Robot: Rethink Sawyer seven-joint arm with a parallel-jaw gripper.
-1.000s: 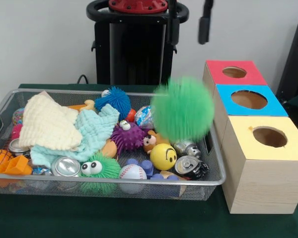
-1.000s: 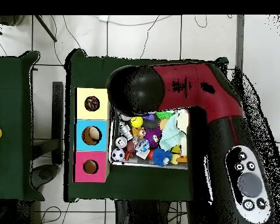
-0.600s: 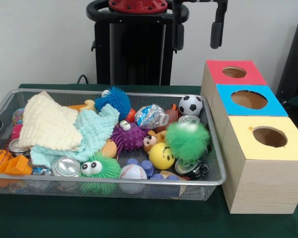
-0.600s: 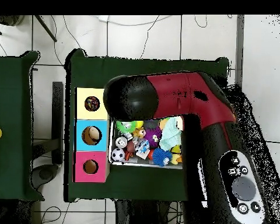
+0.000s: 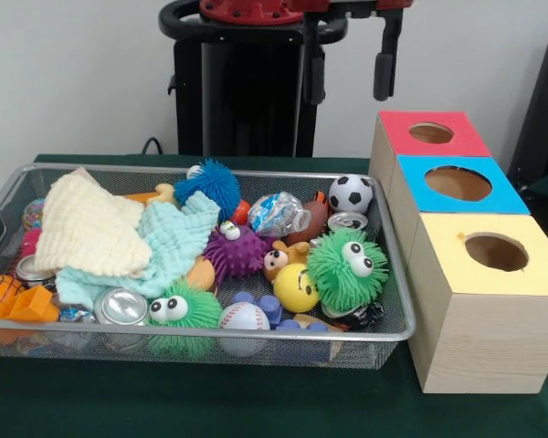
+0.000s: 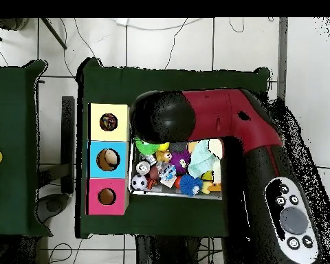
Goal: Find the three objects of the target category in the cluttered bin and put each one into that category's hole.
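Red-and-black arm (image 6: 223, 120), black tool (image 5: 346, 68)

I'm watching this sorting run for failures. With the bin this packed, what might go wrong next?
The green fuzzy ball lies in the bin while the open gripper is empty, so another grab may slip. It leans on the yellow smiley ball and a can, which a grab could catch too.

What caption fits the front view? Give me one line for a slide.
Open gripper hangs empty above a mesh bin of toys, a green fuzzy ball lying inside beside three coloured boxes.
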